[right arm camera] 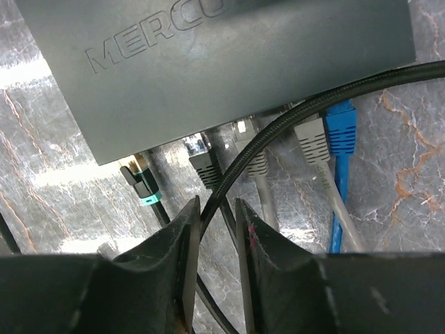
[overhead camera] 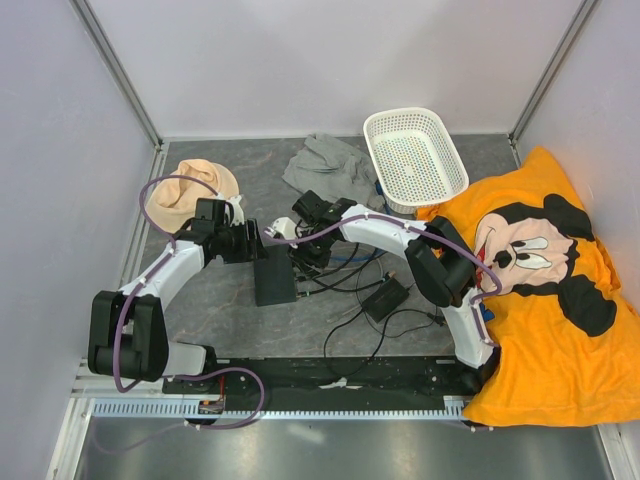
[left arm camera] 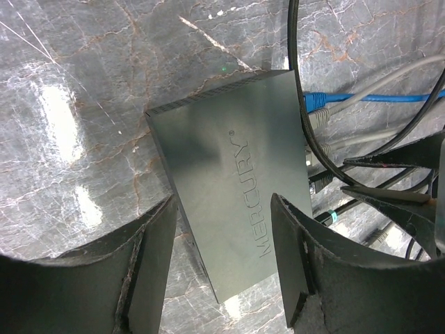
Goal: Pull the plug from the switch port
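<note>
Right wrist view: dark fingers (right arm camera: 174,271) of the right hand (right arm camera: 217,207) rise from the bottom edge, standing narrow, with a black braided cable (right arm camera: 361,87) threading the gap; whether they pinch anything cannot be told. Straight ahead, just beyond the tips, a dark grey plug (right arm camera: 203,165) sits in the Mercury switch (right arm camera: 208,62), its switch port hidden under the box's edge. Its long axis points back toward the hand, so the pull probably runs that way. Alongside it are a teal-banded black plug (right arm camera: 144,186), two pale grey plugs (right arm camera: 311,139) and a blue one (right arm camera: 341,129).

Left wrist view: the left hand (left arm camera: 222,202) is part open over the switch, not yet gripping its plain sides; the plugs lie off to its right.

Top view: both hands meet at the switch on the marbled tabletop (overhead camera: 220,320), the right hand on the port side and nearer. A white basket (overhead camera: 453,147) at the far edge looks empty.
</note>
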`<action>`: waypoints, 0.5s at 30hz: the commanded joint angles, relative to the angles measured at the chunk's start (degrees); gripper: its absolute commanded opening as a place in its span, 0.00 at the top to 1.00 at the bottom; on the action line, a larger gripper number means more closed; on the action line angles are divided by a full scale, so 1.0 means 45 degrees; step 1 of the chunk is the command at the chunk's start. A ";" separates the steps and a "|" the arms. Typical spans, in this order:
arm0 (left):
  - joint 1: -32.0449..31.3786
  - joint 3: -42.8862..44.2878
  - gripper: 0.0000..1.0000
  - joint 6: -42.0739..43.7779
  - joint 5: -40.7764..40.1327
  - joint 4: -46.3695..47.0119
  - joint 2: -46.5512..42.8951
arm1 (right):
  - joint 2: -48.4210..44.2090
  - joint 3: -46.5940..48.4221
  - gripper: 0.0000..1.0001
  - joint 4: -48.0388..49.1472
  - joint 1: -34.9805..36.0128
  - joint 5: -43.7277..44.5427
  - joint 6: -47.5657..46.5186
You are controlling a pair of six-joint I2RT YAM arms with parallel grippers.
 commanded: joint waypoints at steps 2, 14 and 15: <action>0.0077 0.0099 0.37 -0.0252 0.0419 0.0420 -0.0058 | 0.0292 0.0626 0.60 0.0179 0.0063 0.0136 0.0527; 0.0077 0.0021 0.37 -0.0194 0.0361 0.0479 -0.0136 | 0.0293 0.0938 0.86 -0.0094 0.0025 0.0526 0.0529; 0.0077 0.0040 0.37 -0.0174 0.0342 0.0460 -0.0155 | 0.0041 0.1016 0.87 -0.0172 -0.0014 0.0662 0.0470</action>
